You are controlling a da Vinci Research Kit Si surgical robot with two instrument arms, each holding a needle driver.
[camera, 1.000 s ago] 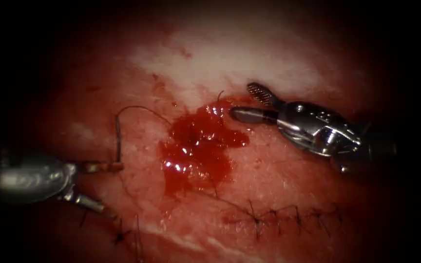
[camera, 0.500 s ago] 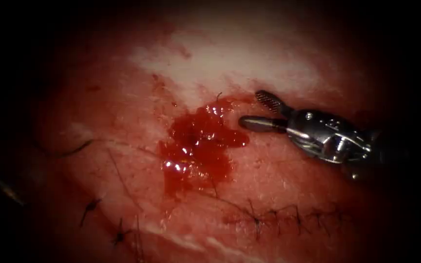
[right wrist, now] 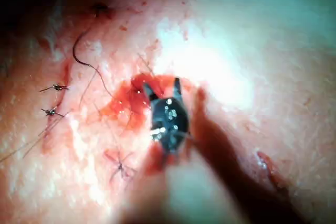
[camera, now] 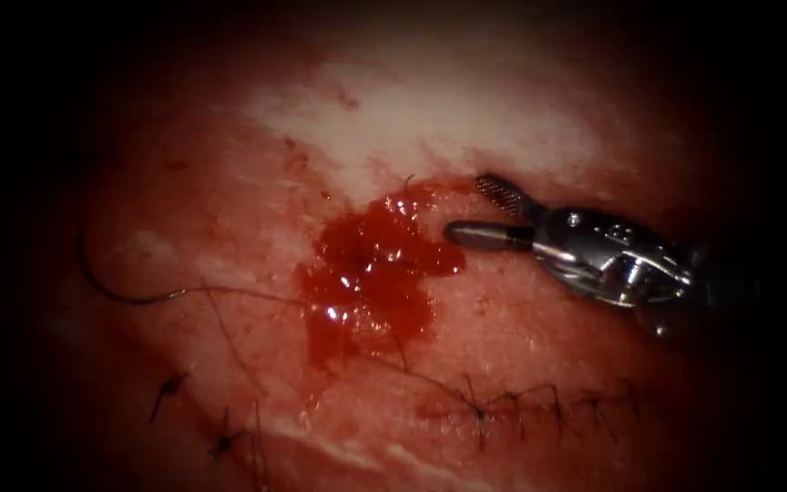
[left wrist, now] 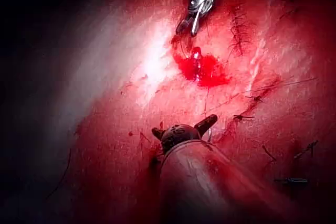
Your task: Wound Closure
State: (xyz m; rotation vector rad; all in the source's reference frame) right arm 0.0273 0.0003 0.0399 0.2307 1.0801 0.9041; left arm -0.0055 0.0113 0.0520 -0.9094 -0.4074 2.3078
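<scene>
Since before, needle (camera: 102, 273) has been let go well left of right claw (camera: 466, 210), which gapes empty beside fluid (camera: 371, 273).

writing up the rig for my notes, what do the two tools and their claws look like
The right tool is shiny silver metal: a jointed wrist with small pins, two slim claw blades, one with a cross-hatched gripping face, the other smooth and rounded. The left tool has a smooth rounded shaft, a dark domed wrist and two short dark claw blades.
</scene>
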